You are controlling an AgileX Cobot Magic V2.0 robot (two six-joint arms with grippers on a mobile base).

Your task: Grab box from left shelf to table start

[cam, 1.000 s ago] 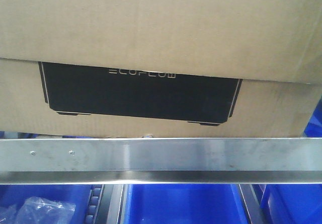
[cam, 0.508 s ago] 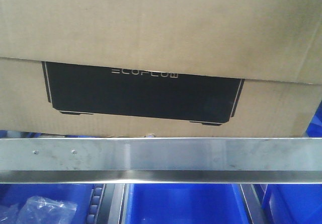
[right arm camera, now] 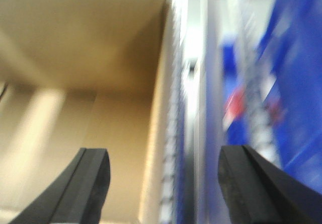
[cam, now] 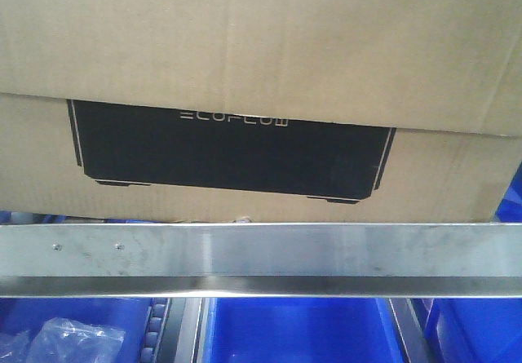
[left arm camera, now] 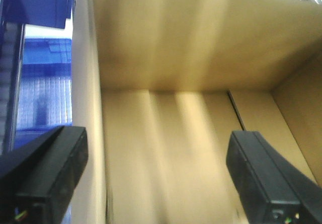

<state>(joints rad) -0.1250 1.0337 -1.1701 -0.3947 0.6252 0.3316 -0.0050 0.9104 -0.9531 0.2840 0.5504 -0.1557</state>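
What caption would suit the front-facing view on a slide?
Brown ECOFLOW box resting above the shelf's silver front rail, blue bins below.

Left claw (left arm camera: 156, 176), right claw (right arm camera: 168, 183): agape.

Brown box (cam: 245, 45) with black panel; silver rail (cam: 261, 249); blue bins (cam: 294, 330).

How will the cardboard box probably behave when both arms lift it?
The box is corrugated, so probably fairly stiff, though its thin walls may bend. The wrist views show a bare interior, so it is likely light. Being wide, it may tilt if lifted unevenly.
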